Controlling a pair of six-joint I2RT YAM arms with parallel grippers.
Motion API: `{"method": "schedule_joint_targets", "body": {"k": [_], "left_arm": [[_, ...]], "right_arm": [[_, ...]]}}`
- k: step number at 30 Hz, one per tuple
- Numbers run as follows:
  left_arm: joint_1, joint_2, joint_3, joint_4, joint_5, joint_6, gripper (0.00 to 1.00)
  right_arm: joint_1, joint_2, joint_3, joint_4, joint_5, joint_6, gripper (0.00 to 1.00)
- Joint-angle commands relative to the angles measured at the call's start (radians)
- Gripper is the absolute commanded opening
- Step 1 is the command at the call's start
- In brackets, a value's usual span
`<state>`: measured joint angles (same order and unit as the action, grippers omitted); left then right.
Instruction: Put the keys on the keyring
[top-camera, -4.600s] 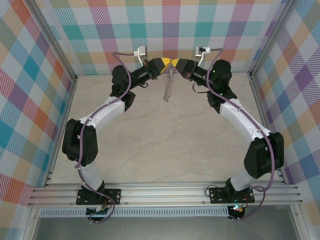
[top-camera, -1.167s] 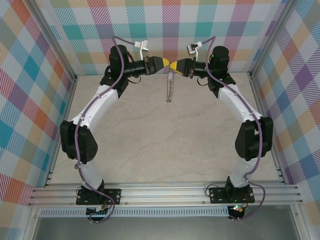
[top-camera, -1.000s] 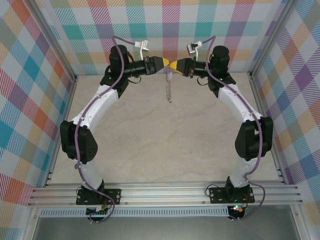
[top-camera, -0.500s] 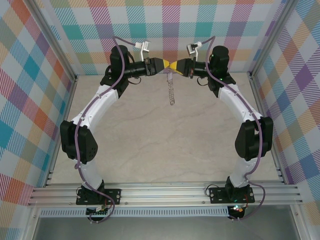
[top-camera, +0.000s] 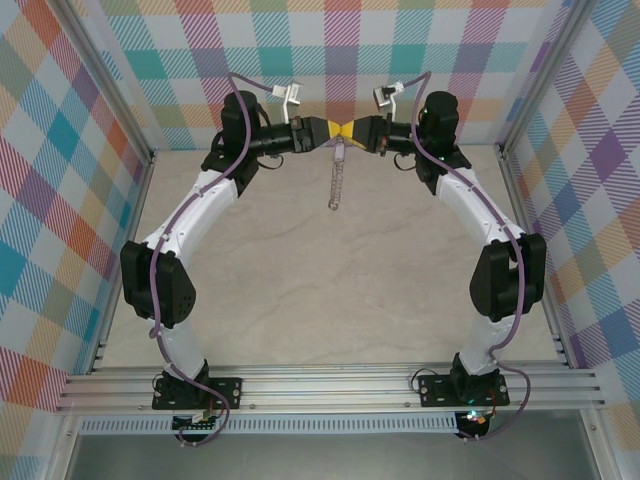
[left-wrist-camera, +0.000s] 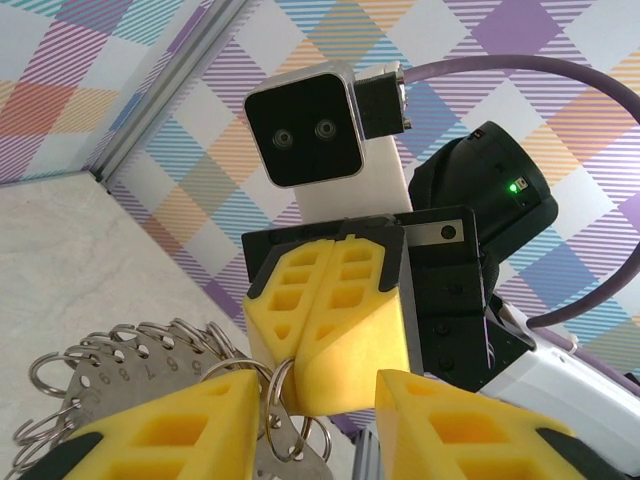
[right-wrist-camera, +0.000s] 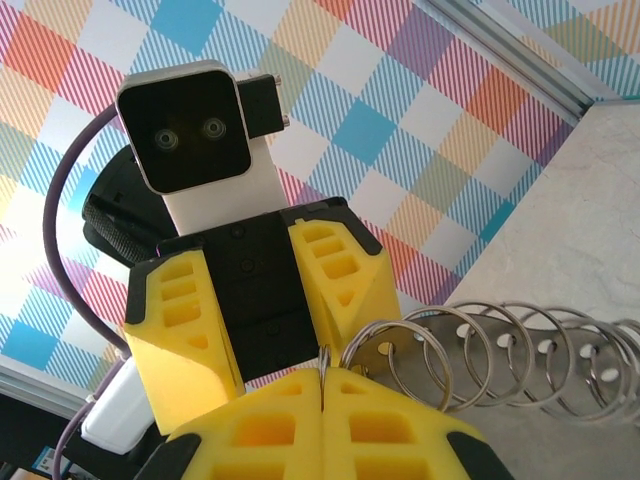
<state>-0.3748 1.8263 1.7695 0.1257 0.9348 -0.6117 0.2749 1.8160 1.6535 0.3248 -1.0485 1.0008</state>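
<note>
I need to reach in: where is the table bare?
The table is bare between the left arm and right arm, down to the near rail. Crowded by the far wall, where left gripper and right gripper meet above the hanging keyring.

Two grippers: left gripper, right gripper; one keyring; perhaps seven loops.

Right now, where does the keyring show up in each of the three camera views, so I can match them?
Top external: the keyring hangs at top centre, just below where the yellow jaws meet.
Left wrist: the keyring is at lower left, its rings fanned out.
Right wrist: the keyring is at lower right, a row of rings running to the right edge.
Shared landmark: the yellow jaws meeting tip to tip, right next to it.
</note>
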Motion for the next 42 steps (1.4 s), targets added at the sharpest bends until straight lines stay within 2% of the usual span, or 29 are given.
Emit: {"method": "schedule_joint_targets", "body": {"k": [1,8,13,17,18,21,24,29,33,37,42], "left_arm": [[-0.011,-0.008,-0.017,0.024,0.026,0.011,0.34],[-0.016,-0.013,-0.021,0.059,0.027,-0.014,0.20],[-0.025,-0.006,-0.021,0.089,0.019,-0.037,0.14],[-0.036,0.005,-0.018,0.125,0.015,-0.069,0.00],[-0.038,0.007,-0.020,0.140,0.012,-0.086,0.00],[-0.041,0.005,-0.047,0.216,-0.004,-0.145,0.00],[-0.041,-0.004,-0.073,0.278,-0.017,-0.190,0.00],[-0.045,-0.022,-0.103,0.340,-0.018,-0.234,0.00],[-0.053,-0.042,-0.119,0.353,-0.022,-0.237,0.00],[-0.058,-0.057,-0.131,0.355,-0.034,-0.246,0.00],[-0.064,-0.067,-0.149,0.394,-0.034,-0.276,0.00]], "right_arm": [[0.004,-0.003,0.019,0.069,0.003,0.018,0.00],[0.003,-0.004,0.008,0.068,0.003,0.013,0.00],[0.004,-0.005,-0.003,0.069,-0.006,0.011,0.00],[0.004,-0.012,-0.011,0.076,-0.011,0.012,0.00],[0.003,-0.018,-0.016,0.078,-0.008,0.013,0.02],[-0.005,-0.054,-0.055,0.083,0.028,0.000,0.27],[-0.030,-0.113,-0.133,0.096,0.095,-0.010,0.38],[-0.091,-0.210,-0.314,0.203,0.208,0.024,0.40],[-0.102,-0.258,-0.394,0.187,0.267,-0.021,0.41],[-0.082,-0.272,-0.419,0.171,0.262,-0.064,0.42],[-0.012,-0.316,-0.399,0.027,0.290,-0.229,0.48]]}}
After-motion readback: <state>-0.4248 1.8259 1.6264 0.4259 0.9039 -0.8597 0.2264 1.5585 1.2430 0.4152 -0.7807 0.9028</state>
